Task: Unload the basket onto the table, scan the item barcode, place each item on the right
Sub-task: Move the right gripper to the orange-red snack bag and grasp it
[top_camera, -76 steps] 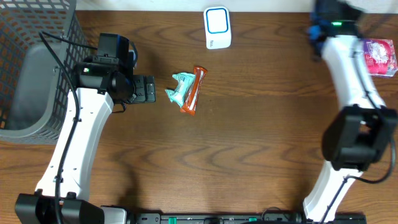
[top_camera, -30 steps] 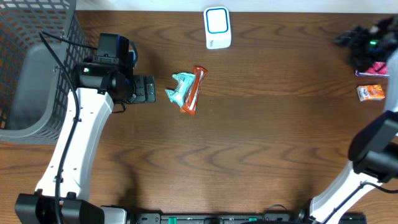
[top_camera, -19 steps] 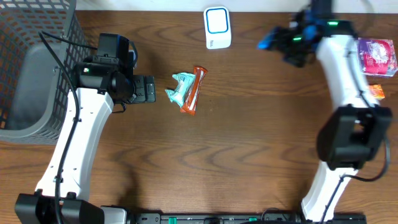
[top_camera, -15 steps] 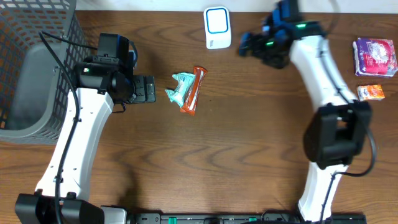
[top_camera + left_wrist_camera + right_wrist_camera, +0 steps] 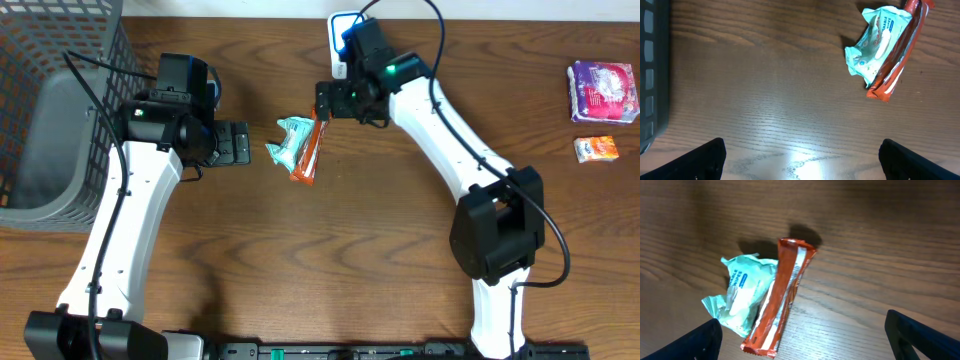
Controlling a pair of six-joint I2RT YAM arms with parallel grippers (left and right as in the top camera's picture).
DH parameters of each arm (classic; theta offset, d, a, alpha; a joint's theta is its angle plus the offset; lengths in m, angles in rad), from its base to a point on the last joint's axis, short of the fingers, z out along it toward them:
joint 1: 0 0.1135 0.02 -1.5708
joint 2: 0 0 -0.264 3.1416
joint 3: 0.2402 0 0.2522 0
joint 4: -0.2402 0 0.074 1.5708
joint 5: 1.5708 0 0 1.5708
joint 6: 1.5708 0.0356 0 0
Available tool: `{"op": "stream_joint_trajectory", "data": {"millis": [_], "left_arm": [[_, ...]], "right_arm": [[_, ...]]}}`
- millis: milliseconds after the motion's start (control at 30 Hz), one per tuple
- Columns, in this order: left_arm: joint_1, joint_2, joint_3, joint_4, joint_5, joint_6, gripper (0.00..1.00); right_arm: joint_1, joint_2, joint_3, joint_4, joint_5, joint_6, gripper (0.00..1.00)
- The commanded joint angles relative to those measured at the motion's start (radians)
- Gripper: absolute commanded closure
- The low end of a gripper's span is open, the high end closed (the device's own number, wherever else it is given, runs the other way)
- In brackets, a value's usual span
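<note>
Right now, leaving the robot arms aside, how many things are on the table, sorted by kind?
Wrapped packets: 4 (teal packet, red-orange packet, purple packet, small orange packet)
Grey wire basket: 1
White scanner, partly hidden behind an arm: 1
Total: 6

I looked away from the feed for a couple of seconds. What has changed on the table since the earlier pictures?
The right pincer swung from the table's far right edge leftward and now hangs open by the orange bar, which lies against the teal packet; it holds nothing. The left pincer, both items, the purple packet and the basket stayed put.
</note>
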Motion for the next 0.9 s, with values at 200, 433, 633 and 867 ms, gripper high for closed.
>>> {"op": "stream_joint_trajectory", "data": {"millis": [200, 433, 633, 867], "left_arm": [[0.001, 0.004, -0.003, -0.003, -0.016, -0.008, 0.02], [0.001, 0.004, -0.003, -0.003, -0.016, -0.008, 0.02], [0.001, 0.004, -0.003, -0.003, -0.016, -0.008, 0.02], [0.001, 0.004, -0.003, -0.003, -0.016, -0.008, 0.02]], "right_arm": [[0.046, 0.068, -0.006, 0.008, 0.045, 0.057, 0.01], [0.084, 0.093, -0.006, 0.008, 0.045, 0.068, 0.01], [0.110, 0.093, -0.006, 0.007, 0.046, 0.068, 0.01], [0.117, 0.109, -0.006, 0.022, 0.066, 0.069, 0.01]]}}
